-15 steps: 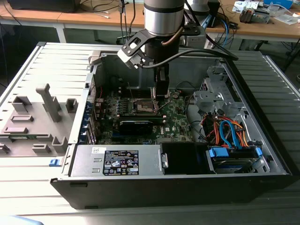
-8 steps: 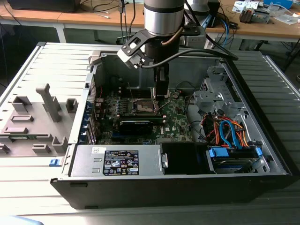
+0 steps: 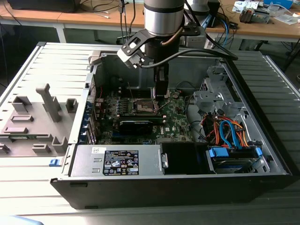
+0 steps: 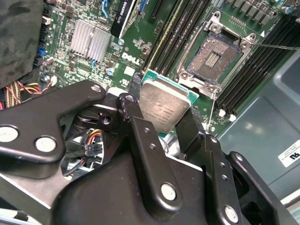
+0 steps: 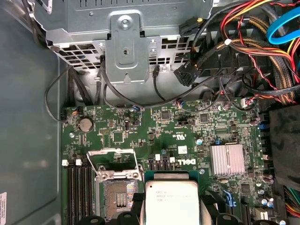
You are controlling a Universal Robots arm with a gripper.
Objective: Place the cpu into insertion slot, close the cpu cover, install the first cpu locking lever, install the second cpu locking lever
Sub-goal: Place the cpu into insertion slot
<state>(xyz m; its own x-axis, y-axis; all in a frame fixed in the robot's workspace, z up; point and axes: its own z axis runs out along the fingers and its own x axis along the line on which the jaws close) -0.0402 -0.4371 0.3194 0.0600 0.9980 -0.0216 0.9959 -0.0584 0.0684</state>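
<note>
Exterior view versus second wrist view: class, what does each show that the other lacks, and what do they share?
Exterior view: the power supply and grey fixtures outside the case. Second wrist view: the cpu, gripped in the end effector. Shared: the green board and the uncovered insertion slot.

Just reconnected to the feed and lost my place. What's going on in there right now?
The arm's gripper is shut on the cpu, holding it by its edges above the green motherboard inside the open computer case. The insertion slot is bare, and the cpu cover is swung up off it. The cpu hangs off to one side of the slot and is not yet seated in it.
</note>
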